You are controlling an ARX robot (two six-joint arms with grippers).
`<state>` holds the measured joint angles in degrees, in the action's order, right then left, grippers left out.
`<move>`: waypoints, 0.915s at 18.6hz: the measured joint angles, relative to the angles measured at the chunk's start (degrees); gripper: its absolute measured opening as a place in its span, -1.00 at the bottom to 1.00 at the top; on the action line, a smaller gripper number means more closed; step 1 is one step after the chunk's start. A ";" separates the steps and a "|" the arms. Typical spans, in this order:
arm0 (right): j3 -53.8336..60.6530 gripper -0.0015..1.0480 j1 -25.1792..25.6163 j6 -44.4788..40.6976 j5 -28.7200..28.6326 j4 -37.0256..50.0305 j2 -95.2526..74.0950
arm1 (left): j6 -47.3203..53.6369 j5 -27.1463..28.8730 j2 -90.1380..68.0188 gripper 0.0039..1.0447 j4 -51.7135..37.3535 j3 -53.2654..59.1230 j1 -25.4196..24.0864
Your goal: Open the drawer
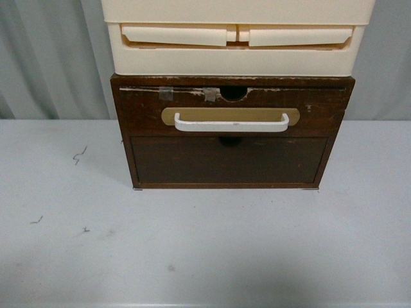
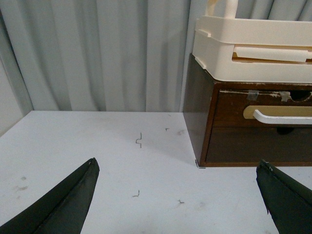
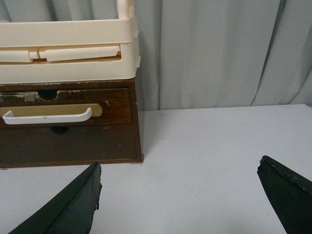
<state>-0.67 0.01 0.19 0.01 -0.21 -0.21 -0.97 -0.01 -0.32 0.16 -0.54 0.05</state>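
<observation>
Drawer [image 1: 321,108] shut: stiff wood, prob. light. Hook the white handle [image 1: 231,123] at 12 o'clock. L pincer [image 2: 176,163] & R pincer [image 3: 180,163] gape wide, empty.

The left tool [image 2: 178,163] hangs with its two dark fingers [image 2: 73,200] spread wide apart, holding nothing. The right tool [image 3: 180,163] is posed the same way, its dark fingers [image 3: 285,190] wide apart and empty too.
</observation>
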 joint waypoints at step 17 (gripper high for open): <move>-23.45 0.87 0.72 47.65 -28.13 30.01 -78.77 | -46.77 -16.39 -76.83 0.88 -23.93 -27.85 11.93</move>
<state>-24.12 0.73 47.83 -28.12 29.80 -78.98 -47.75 -16.40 -77.14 -23.77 -28.38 11.99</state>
